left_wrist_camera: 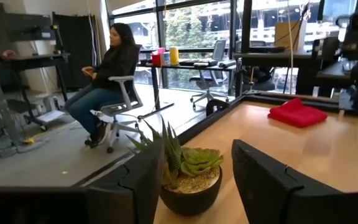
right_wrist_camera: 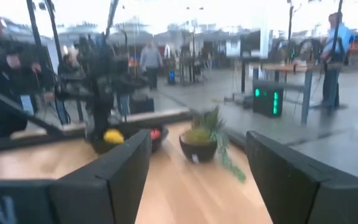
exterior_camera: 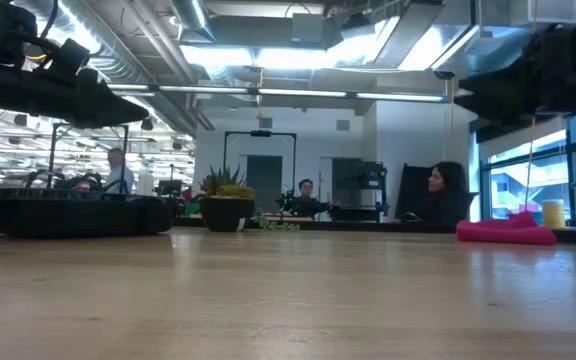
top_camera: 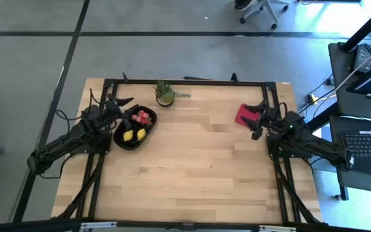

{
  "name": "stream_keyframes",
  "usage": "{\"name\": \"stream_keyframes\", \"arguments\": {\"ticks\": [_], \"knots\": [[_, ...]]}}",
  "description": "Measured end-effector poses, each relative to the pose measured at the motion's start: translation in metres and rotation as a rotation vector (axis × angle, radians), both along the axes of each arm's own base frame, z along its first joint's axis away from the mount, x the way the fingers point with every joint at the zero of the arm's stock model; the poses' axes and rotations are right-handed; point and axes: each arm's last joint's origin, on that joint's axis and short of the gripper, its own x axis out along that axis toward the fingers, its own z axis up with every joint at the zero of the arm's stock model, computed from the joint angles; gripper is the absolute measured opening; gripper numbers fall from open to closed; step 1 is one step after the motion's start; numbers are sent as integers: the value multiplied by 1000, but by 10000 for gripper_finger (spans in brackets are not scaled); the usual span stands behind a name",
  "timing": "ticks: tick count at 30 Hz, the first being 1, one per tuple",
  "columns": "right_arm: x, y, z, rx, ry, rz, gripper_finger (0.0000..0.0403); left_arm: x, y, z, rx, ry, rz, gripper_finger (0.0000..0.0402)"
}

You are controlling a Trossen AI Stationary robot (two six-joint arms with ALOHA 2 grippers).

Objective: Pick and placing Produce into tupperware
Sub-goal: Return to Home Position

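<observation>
The black tupperware [top_camera: 125, 140] sits at the table's left, holding produce: yellow pieces [top_camera: 134, 135] and red strawberries [top_camera: 143, 118]. It also shows in the low view [exterior_camera: 78, 215] and the right wrist view [right_wrist_camera: 98, 144], where a yellow piece [right_wrist_camera: 113, 136] peeks over the rim. My left gripper [top_camera: 123, 109] [left_wrist_camera: 194, 158] hovers level by the container's far left rim, open, nothing between its fingers. My right gripper [top_camera: 257, 120] [right_wrist_camera: 197, 143] hovers level at the table's right, open and empty, pointing toward the container.
A small potted plant [top_camera: 165, 94] [left_wrist_camera: 188, 177] stands at the far edge. A flat red cloth [top_camera: 242, 114] [exterior_camera: 505, 231] lies beside my right gripper. People sit and stand in the room beyond the table. Bare wood [top_camera: 192, 167] spans the middle and near side.
</observation>
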Motion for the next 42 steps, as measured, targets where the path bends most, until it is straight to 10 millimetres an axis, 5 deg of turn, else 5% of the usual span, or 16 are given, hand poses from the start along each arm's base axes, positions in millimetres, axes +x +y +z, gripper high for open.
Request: {"name": "stream_keyframes", "arguments": {"ticks": [9, 42], "knots": [[1, -1, -11, 142, 73, 8, 263, 0, 0, 0, -8, -7, 0, 174], [1, -1, -11, 144, 73, 8, 263, 0, 0, 0, -7, -7, 0, 177]]}}
